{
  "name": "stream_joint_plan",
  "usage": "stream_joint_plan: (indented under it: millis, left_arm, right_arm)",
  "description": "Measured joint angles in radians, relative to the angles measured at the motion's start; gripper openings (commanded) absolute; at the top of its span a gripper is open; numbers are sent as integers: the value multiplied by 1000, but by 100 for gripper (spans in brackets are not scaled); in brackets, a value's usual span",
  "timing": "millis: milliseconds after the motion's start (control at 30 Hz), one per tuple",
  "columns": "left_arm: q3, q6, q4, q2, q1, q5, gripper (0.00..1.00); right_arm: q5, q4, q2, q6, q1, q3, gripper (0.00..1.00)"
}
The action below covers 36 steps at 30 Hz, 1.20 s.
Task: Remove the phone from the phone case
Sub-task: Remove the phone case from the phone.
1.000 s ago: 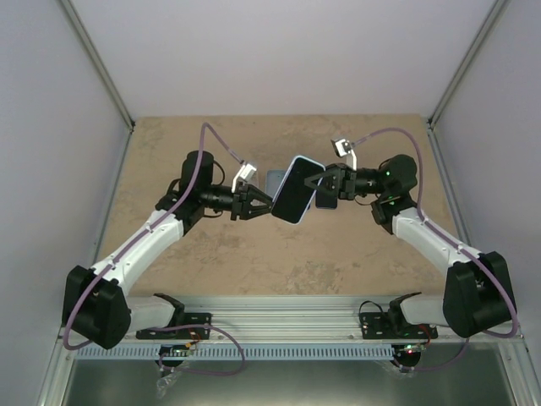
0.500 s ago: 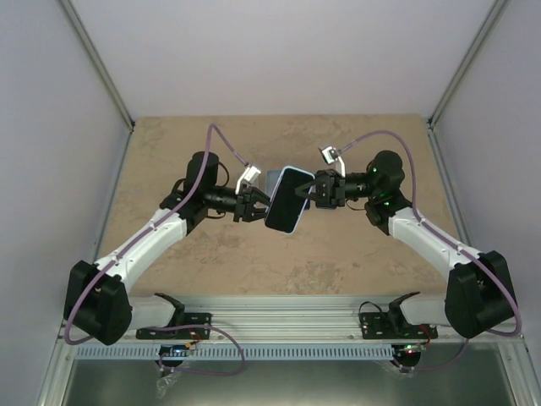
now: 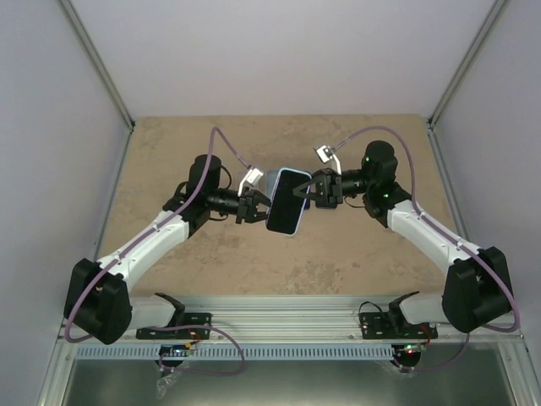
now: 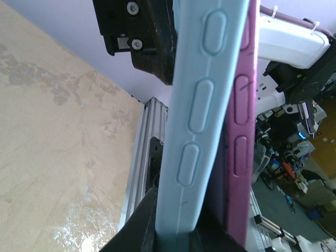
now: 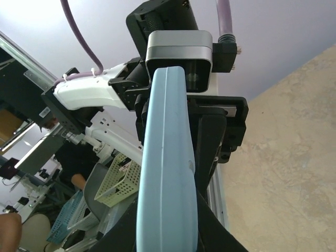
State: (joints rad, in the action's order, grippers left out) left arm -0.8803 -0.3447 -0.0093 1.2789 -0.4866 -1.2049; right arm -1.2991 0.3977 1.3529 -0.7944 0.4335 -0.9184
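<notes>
A phone with a black screen sits in a light-blue case (image 3: 286, 200), held in the air over the middle of the table. My left gripper (image 3: 264, 205) is shut on the case's left edge. My right gripper (image 3: 303, 193) is shut on its right edge. In the left wrist view my gripper (image 4: 176, 231) clamps the light-blue case edge (image 4: 202, 121). A purple edge with buttons (image 4: 239, 131), seemingly the phone's side, runs right beside the case edge. In the right wrist view my gripper (image 5: 168, 231) clamps the blue case edge (image 5: 168, 173).
The tan table (image 3: 211, 262) lies below the held phone. Grey walls stand on three sides, and a metal rail (image 3: 287, 309) runs along the near edge by the arm bases.
Both grippers have shifted a little toward each other with the phone between them. The phone now stands more upright and closer to the left arm.
</notes>
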Motion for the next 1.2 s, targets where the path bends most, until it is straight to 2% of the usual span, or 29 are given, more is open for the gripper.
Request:
stream_joint_plan:
  millis: [67,133,200,367,500,633,867,1200]
  left_arm:
    - [22,-40,64,-5,6,5,0]
    - [33,-79,115,-5,13,19,0]
    - [36,-138,164,-4,21,38,0]
    - [38,-240,249,0,44,75,0]
    - [55,-290,279,0,60,97,0]
    - [69,-334,274,2,79,126,0]
    - [69,-455,257,37,161,205,0]
    - [45,-528,82,79,190,379,0]
  right_arm:
    - [1,-34,5,13,-6,-16,18]
    - [5,-77,17,39,-16,-42,37]
    - [9,-129,38,85,-24,-85,52]
    - [38,-262,77,218,-46,-235,74]
    - [95,-336,84,307,-73,-295,87]
    - [180,-419,84,405,-78,-332,92]
    - [467,-590,80,625,-55,-410,93]
    - [909,-683,56,919,137,-384,92]
